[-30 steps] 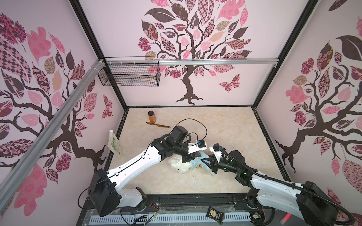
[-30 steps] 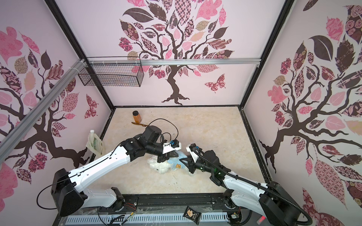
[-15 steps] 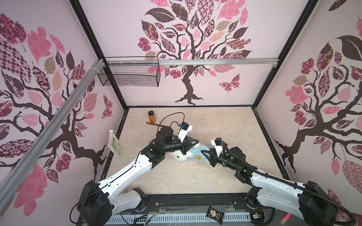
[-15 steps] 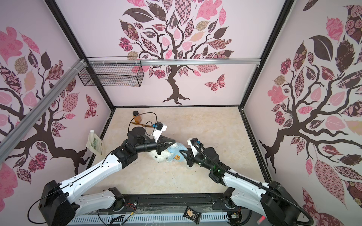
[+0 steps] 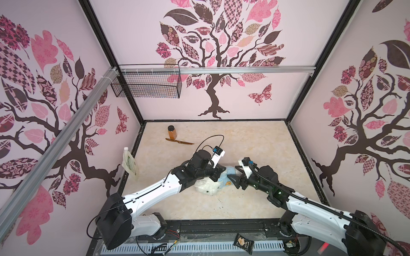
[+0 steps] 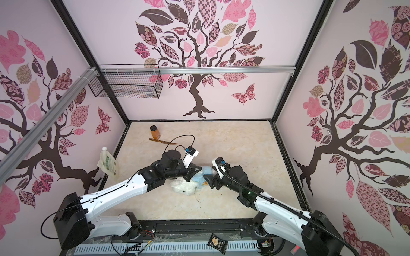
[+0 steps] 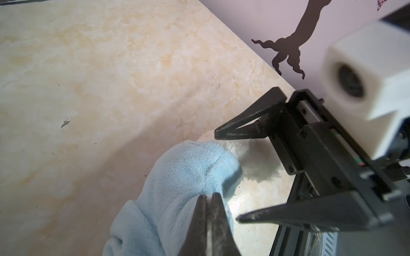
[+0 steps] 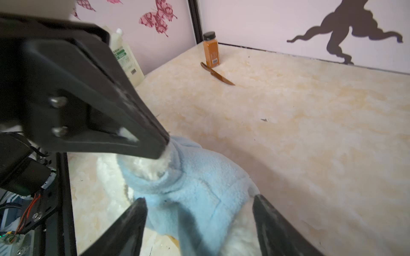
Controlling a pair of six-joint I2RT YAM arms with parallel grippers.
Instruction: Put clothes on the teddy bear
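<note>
Left end effector [image 7: 209, 196], frame bottom, pinches light blue fleece shirt [image 7: 184, 168] on white plush teddy bear [image 5: 208, 188]; right end effector [image 8: 199, 198] gapes. Pulling-on step, I judge; next, right must seize the shirt.

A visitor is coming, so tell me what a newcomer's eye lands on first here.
The white teddy bear lies between the two arms, partly inside a light blue shirt. The left gripper is shut on fur poking from a sleeve, and the right gripper holds its fingers wide over the shirt.

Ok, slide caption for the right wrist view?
Right gripper open astride the teddy bear; left gripper pinching the blue shirt at its sleeve.
</note>
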